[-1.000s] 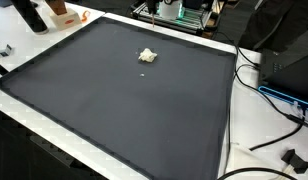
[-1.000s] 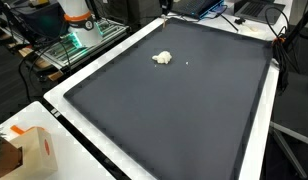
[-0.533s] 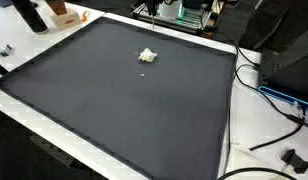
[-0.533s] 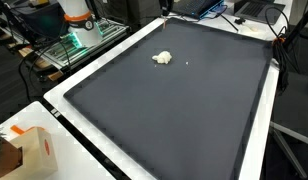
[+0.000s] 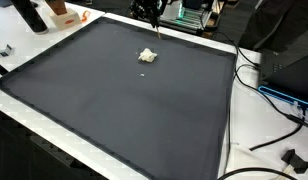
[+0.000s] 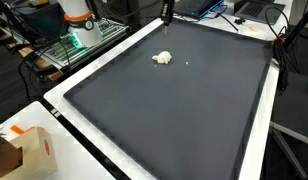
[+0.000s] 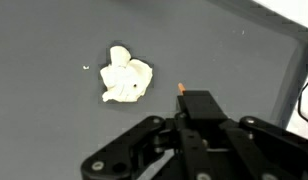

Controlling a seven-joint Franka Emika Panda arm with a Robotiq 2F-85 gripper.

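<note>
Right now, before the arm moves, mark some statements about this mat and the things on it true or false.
1. The small crumpled cream-white wad lies on the dark grey mat. True.
2. The black gripper grips the wad. False: it hangs near the mat's far edge, apart from the wad.
3. A tiny white speck lies on the mat close to the wad. True.
4. Black cables cross the mat. False: the black cables lie off the mat, on the white table beside it.
5. The wad sits at the mat's near edge. False: it lies toward the far side, nearer the gripper.
</note>
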